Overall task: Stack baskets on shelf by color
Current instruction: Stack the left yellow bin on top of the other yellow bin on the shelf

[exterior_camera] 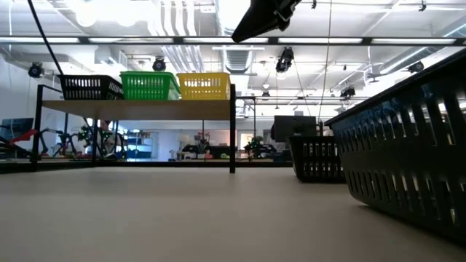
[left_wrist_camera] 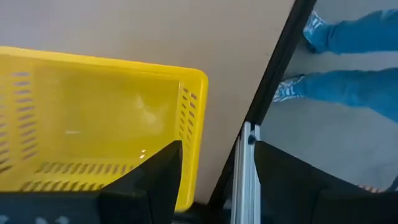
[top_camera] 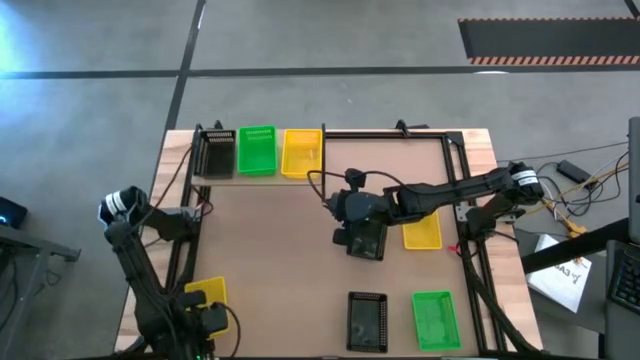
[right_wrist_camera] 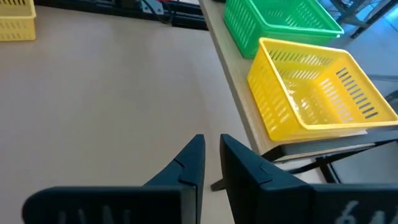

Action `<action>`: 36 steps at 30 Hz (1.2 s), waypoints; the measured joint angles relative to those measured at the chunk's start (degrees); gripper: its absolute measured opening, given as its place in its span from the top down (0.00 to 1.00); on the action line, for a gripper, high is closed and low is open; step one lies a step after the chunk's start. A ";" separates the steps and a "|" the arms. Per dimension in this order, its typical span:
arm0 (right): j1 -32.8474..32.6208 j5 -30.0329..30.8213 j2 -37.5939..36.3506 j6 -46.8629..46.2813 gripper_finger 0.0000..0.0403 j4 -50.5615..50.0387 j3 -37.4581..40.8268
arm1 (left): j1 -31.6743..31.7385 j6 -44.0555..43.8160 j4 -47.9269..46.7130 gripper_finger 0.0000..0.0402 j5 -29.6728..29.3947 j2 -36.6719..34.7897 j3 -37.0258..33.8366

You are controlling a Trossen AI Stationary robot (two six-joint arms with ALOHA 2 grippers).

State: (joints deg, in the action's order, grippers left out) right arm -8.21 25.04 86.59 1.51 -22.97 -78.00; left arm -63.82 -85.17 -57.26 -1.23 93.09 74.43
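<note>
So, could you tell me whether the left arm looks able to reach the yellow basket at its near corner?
Probably yes: the left tool hovers right over that yellow basket, nothing between them.

Shelf (top_camera: 262,180) pale wood, black frame; on it black basket (top_camera: 215,152), green basket (top_camera: 257,150), yellow basket (top_camera: 301,152), all slotted mesh. Desk (top_camera: 270,260) brown.

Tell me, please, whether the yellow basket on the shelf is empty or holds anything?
Empty. In the right wrist view the yellow basket on the shelf shows only its bare mesh floor and walls; nothing lies inside.
</note>
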 joint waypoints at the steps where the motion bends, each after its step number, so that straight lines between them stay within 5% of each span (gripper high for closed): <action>1: 0.00 0.02 0.00 0.07 0.89 -0.05 -0.15 | -0.02 -0.71 1.71 0.54 0.00 0.15 -1.29; 8: 0.00 -0.01 -0.17 0.11 0.89 -0.29 -0.43 | -0.12 -6.26 10.52 0.58 -0.11 0.25 -10.56; 19: 0.00 0.02 -1.72 0.03 0.89 -0.53 -0.46 | -0.03 -5.95 19.84 0.81 3.96 0.10 -20.04; 26: 0.00 0.04 -1.84 0.05 0.89 -0.54 -0.46 | 0.01 -3.68 18.26 0.98 4.06 -3.37 -18.55; 36: 0.00 0.45 -2.16 0.90 0.89 -0.80 -0.46 | 5.32 0.48 19.65 1.00 8.39 -20.12 -10.36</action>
State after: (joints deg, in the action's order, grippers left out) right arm -8.21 25.50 84.43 2.42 -23.77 -78.46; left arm -58.50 -84.69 -37.60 7.16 72.97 64.07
